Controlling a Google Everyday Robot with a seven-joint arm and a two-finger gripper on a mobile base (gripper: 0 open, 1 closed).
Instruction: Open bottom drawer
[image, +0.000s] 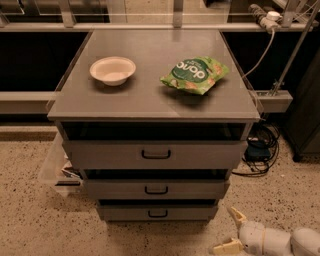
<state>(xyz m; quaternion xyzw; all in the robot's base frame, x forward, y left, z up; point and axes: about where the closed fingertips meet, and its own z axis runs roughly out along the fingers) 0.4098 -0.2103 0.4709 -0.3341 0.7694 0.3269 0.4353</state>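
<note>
Bottom drawer (125, 212) is at lower centre of the frame, the lowest and narrowest of three grey fronts. Its small black handle (158, 214) sits mid-panel, and the front looks pushed in, with a dark gap above it. Gripper (230, 231) is at the lower right corner, low over the speckled floor (30, 225). It is right of the drawer and slightly below it, and is not touching it. Its jaws are spread, with one tan fingertip (236, 214) pointing up-left toward the cabinet and the other lower, near the frame edge.

Above that are the middle drawer (115, 189) and the top drawer (110, 154), both with black handles. A clear bin (52, 167) sits against the cabinet's left side and black cables (260, 150) lie on the floor to its right.

On the cabinet top (150, 102) a white bowl (113, 70) sits left and a green snack bag (195, 75) sits right, well apart. A white cable (260, 52) hangs at the upper right.
</note>
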